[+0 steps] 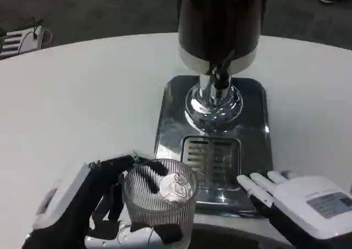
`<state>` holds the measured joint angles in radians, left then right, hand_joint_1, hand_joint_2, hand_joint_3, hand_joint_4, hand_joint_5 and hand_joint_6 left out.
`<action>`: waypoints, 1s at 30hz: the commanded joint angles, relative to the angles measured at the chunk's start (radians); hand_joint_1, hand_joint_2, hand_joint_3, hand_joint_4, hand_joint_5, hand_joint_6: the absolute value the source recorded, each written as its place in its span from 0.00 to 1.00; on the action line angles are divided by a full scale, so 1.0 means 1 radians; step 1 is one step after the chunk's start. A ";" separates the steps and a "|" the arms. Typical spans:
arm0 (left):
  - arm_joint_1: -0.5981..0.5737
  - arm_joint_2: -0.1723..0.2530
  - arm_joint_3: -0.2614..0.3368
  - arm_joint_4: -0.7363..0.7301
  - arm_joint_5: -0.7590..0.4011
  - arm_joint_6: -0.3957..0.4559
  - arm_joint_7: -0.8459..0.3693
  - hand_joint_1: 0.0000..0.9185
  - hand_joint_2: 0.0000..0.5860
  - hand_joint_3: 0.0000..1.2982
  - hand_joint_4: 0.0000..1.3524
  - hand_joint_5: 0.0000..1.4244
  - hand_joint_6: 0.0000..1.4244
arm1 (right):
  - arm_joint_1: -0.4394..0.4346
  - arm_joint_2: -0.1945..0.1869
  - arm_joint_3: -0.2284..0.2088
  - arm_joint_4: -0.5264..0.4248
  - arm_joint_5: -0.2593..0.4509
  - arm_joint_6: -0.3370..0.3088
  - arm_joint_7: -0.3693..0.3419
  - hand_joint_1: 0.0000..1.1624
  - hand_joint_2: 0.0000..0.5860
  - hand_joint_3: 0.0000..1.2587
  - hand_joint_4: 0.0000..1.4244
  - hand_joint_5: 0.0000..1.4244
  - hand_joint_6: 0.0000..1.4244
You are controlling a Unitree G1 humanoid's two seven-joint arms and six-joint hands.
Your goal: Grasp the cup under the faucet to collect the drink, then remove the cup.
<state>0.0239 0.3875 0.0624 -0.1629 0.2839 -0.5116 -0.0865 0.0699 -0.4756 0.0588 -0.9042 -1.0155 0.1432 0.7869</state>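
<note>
A clear ribbed glass cup (160,204) is held in the air at the near edge of the table, just in front of the dispenser's steel base. My left hand (91,202) wraps its black fingers around the cup from the left and holds it. The drink dispenser (220,23) rises at the top centre, its dark tank above a chrome column, with the faucet lever (221,73) pointing down over the slotted drip grate (212,155). The cup is left of and nearer than the grate. My right hand (300,202) hovers above the table at the base's right front corner, fingers spread, holding nothing.
The polished steel base tray (176,111) takes up the table's centre. White tabletop (82,106) stretches wide to the left and right. Beyond the far edge lie dark floor and a white rack (19,40) at upper left.
</note>
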 commanded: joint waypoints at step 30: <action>-0.105 -0.030 -0.023 0.136 0.046 -0.021 0.046 0.64 0.00 0.76 0.83 0.90 1.00 | 0.005 0.018 -0.033 -0.025 0.005 0.000 0.016 0.41 0.85 0.00 0.00 0.00 0.00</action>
<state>-0.0386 0.3696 0.0528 -0.0672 0.3109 -0.5177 -0.0734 0.0662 -0.4633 0.0419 -0.9107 -1.0159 0.1435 0.7975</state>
